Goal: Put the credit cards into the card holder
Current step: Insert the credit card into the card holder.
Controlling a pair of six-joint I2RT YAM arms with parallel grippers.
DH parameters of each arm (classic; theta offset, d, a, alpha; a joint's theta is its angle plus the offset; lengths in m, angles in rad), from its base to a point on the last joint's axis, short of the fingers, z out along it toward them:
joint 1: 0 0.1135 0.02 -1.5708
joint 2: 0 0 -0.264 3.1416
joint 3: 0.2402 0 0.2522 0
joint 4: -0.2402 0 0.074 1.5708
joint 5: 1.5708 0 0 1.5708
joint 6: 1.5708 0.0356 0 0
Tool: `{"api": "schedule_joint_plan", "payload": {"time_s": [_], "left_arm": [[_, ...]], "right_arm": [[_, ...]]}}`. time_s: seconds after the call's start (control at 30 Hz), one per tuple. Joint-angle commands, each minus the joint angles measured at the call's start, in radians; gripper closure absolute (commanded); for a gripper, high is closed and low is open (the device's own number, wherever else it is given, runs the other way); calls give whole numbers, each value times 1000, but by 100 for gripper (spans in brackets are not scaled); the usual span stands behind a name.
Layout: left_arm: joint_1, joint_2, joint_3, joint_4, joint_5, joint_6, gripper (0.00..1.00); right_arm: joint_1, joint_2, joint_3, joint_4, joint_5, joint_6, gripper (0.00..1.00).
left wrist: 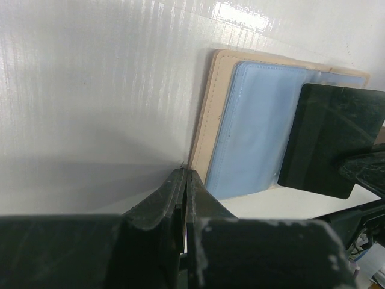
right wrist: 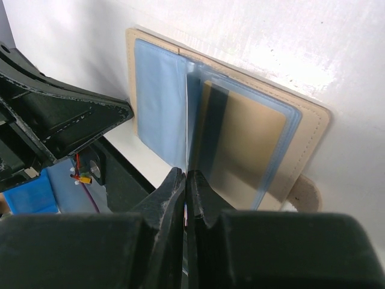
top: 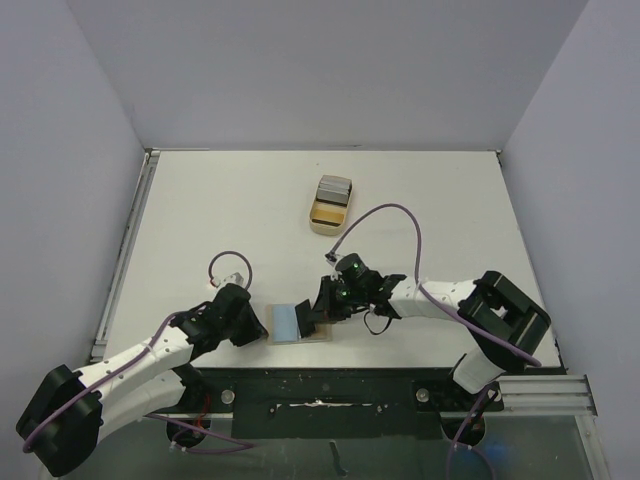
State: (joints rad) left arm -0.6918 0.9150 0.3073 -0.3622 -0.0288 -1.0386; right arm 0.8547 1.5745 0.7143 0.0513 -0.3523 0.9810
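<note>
As card holder (top: 285, 322) lies long axis left-right, left end effector (left wrist: 183, 173) closed, right end effector (right wrist: 186, 176) pinching card (left wrist: 334, 141)

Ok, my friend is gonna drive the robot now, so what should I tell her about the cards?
Left fingers: shut, with the tips at the edge of the card holder, and gripping that edge.
Right fingers: shut on a dark card, held on edge over the open holder.
Where: the holder lies open near the arms. The tray farther back has more cards.
Done: a gold card looks tucked inside the holder.
Left: slide the dark card in, then fetch the ones in the tray.
</note>
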Motion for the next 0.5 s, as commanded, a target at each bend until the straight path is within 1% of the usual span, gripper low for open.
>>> {"api": "schedule_joint_plan", "payload": {"time_s": [0.0,0.47], "left_arm": [[3,4,8,27,3,10,100],[3,15,-7,56,18,12,100]], "right_arm": [[-9,3,-10,45,6,17,99],[-18,29,-32,80,-5,33,97]]}}
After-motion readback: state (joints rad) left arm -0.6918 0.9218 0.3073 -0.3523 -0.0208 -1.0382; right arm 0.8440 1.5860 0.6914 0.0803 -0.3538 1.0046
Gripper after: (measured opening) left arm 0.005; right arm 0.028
